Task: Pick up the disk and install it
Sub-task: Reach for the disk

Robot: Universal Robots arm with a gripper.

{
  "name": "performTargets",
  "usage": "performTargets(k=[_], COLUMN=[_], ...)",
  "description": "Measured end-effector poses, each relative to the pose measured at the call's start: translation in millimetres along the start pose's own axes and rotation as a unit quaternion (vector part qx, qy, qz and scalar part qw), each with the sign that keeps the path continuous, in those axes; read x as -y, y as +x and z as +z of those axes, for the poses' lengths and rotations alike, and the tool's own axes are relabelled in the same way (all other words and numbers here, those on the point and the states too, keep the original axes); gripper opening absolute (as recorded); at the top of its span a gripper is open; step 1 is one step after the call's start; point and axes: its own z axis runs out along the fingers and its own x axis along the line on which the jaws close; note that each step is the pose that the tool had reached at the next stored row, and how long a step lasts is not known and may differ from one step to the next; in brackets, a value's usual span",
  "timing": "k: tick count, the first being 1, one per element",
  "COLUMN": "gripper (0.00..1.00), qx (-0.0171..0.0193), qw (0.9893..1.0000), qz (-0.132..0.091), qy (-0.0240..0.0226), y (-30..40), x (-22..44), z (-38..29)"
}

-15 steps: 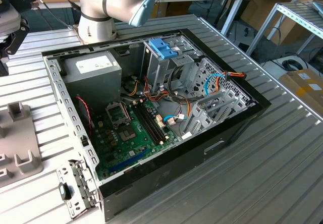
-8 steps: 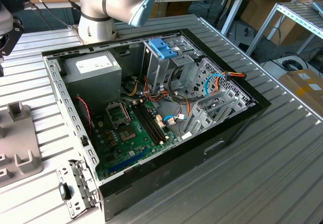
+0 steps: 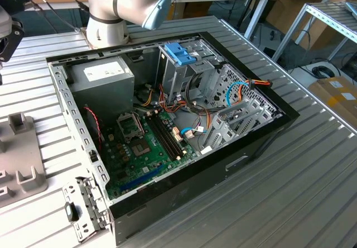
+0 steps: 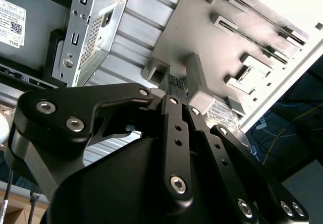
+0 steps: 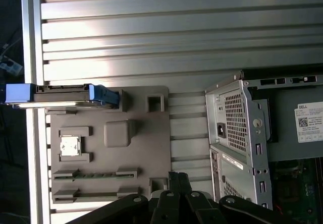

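Observation:
The disk (image 5: 60,96) stands on edge in a slot at one end of a grey fixture plate (image 5: 146,128), and has light-blue carrier pieces at both ends. In the first wrist view my gripper (image 5: 177,178) (image 4: 174,85) shows near the opposite end of that plate, well apart from the disk. Its black fingers are pressed together with nothing between them. The open computer case (image 3: 62,91) lies flat on the slatted table, with an upright metal drive cage (image 3: 175,77) inside it.
The fixture plate also carries a small chip (image 5: 69,147), a square block (image 5: 118,133) and a memory stick (image 5: 96,174). A blue handle piece (image 3: 179,52) tops the cage. Cables (image 3: 192,117) cross the motherboard. The case's rear corner (image 5: 237,128) lies close beside the plate.

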Motion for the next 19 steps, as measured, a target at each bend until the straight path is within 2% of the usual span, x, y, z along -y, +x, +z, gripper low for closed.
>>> performTargets(k=[19], gripper=[0.1], qx=[0.0], qw=[1.0], qz=[0.0], qy=[0.0], y=[4.5], x=[0.3], z=[-0.1])
